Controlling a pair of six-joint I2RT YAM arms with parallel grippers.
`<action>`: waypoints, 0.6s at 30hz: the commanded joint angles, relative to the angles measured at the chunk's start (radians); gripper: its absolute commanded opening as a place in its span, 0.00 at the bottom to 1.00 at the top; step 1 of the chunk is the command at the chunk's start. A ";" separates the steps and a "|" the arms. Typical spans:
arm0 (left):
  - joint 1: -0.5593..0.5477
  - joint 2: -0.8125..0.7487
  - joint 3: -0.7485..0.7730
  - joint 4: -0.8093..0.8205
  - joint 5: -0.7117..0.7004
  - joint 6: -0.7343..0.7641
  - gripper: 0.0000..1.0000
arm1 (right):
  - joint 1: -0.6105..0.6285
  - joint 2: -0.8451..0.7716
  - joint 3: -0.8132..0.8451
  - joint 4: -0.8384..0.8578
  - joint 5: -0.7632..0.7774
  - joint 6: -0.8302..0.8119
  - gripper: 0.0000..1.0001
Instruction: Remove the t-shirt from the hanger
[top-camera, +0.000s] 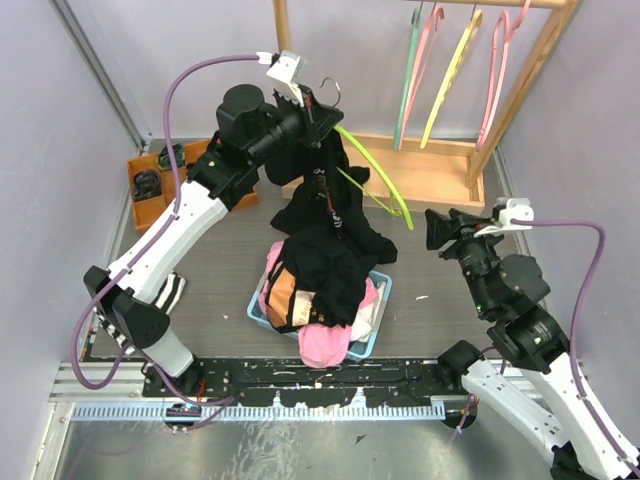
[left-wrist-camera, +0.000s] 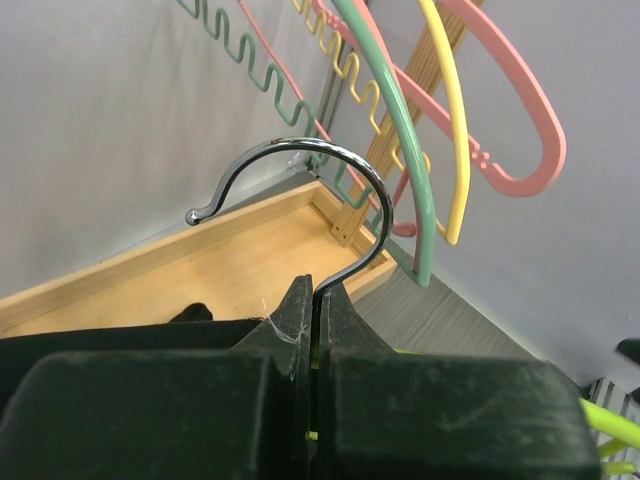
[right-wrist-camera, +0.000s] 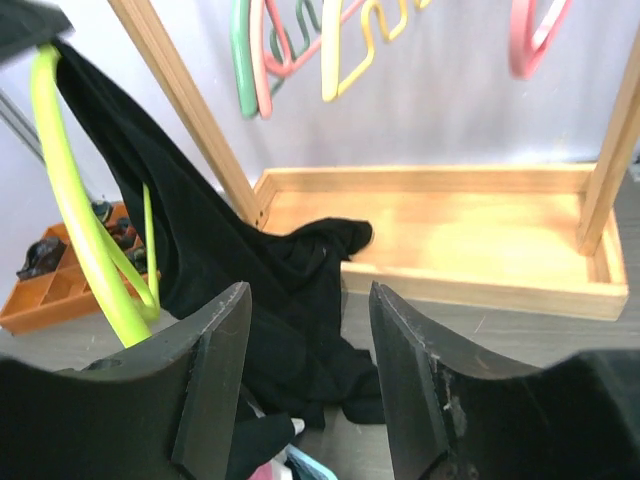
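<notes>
Black t-shirt (right-wrist-camera: 230, 270) covers much of the lime hanger (right-wrist-camera: 72, 200); its chrome hook (left-wrist-camera: 300, 143) disappears into the closed left hand (left-wrist-camera: 314, 300). The wooden rack's (top-camera: 440, 175) top is cropped from the overhead view.

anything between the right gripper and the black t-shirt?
The bare end of the green hanger. The right gripper is open and faces the t-shirt. The t-shirt hangs on the green hanger, whose hook the left gripper clamps. Its lower end drapes onto the basket of clothes.
</notes>
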 joint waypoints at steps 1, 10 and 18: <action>-0.009 -0.066 -0.044 0.108 -0.015 0.027 0.00 | 0.002 0.014 0.109 0.007 0.040 -0.087 0.57; -0.069 -0.064 -0.106 0.103 -0.059 0.067 0.00 | 0.002 0.108 0.234 0.036 -0.168 -0.114 0.60; -0.142 -0.005 -0.038 0.034 -0.091 0.106 0.00 | 0.002 0.257 0.322 0.055 -0.373 -0.119 0.61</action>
